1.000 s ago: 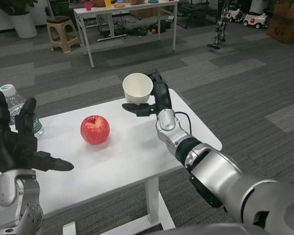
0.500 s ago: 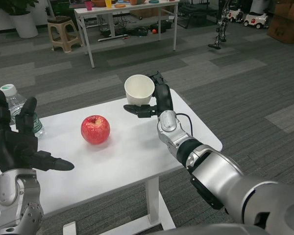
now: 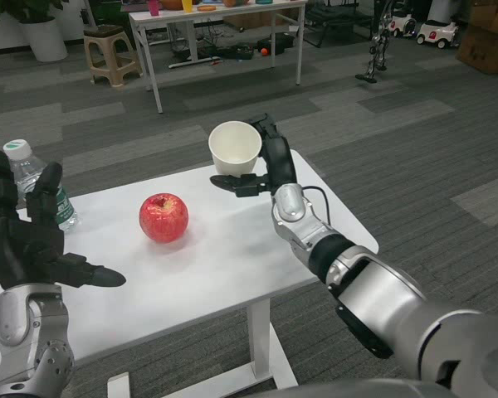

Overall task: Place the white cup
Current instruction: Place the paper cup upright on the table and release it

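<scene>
Here the white table [image 3: 224, 265] carries a red apple [image 3: 163, 217] near its middle and a water bottle [image 3: 33, 178] at its left edge. The left hand [image 3: 25, 240] hovers wide, fingers spread, holding nothing. The right hand [image 3: 261, 166] holds the white cup [image 3: 234, 148] tilted above the table's far edge.

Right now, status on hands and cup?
Right hand holds white cup above table's far edge. Left hand open, waiting near bottle. Apple mid-table, left of cup.

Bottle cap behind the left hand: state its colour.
White, on the clear water bottle partly hidden by the left hand; only the head view shows it.
</scene>
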You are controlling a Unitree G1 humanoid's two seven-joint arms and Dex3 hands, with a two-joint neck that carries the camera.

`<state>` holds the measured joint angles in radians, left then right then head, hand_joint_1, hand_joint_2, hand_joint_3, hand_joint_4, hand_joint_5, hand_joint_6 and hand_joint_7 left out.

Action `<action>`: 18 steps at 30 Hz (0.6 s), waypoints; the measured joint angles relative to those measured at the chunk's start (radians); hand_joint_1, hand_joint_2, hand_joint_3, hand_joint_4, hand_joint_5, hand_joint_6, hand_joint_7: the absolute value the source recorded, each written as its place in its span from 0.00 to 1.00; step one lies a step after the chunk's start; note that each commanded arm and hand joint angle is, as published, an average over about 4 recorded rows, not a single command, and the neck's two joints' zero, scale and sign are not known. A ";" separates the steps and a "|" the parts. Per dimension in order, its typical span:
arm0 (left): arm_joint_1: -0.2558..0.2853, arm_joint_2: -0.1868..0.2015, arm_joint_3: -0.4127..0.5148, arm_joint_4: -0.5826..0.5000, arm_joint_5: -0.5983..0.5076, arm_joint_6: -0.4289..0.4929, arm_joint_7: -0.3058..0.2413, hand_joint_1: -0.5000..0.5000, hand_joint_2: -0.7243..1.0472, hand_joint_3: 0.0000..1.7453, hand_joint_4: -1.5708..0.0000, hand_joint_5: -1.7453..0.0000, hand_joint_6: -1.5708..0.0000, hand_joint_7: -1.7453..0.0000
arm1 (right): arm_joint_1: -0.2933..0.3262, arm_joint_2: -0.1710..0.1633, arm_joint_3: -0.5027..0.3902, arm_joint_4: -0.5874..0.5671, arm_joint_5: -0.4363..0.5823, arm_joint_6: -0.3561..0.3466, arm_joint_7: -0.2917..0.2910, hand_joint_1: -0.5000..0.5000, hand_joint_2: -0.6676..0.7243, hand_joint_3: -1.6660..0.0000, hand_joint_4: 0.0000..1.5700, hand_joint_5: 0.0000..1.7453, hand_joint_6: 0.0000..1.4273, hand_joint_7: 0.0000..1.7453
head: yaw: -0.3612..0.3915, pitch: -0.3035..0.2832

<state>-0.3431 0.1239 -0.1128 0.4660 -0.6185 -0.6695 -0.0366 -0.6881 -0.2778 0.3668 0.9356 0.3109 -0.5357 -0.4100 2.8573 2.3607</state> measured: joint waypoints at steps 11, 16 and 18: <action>0.005 -0.001 0.004 -0.004 -0.001 -0.003 0.000 0.00 0.10 0.05 1.00 0.59 1.00 1.00 | 0.159 -0.077 0.005 -0.199 0.002 0.008 0.005 0.64 0.14 0.67 0.13 0.94 0.04 0.84 | 0.025 -0.008; 0.005 0.001 0.006 -0.004 -0.001 -0.003 0.000 0.00 0.10 0.05 1.00 0.59 1.00 1.00 | 0.241 -0.109 -0.032 -0.276 0.002 0.010 0.005 0.67 0.14 0.67 0.13 0.94 0.03 0.86 | 0.025 -0.014; 0.005 0.001 0.006 -0.004 -0.002 -0.004 0.000 0.00 0.10 0.05 1.00 0.59 1.00 1.00 | 0.272 -0.121 -0.052 -0.307 0.002 0.010 0.005 0.67 0.14 0.67 0.13 0.94 0.02 0.85 | 0.023 -0.015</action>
<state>-0.3378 0.1251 -0.1069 0.4621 -0.6202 -0.6730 -0.0365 -0.4159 -0.3990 0.3152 0.6289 0.3125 -0.5259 -0.4053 2.8802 2.3459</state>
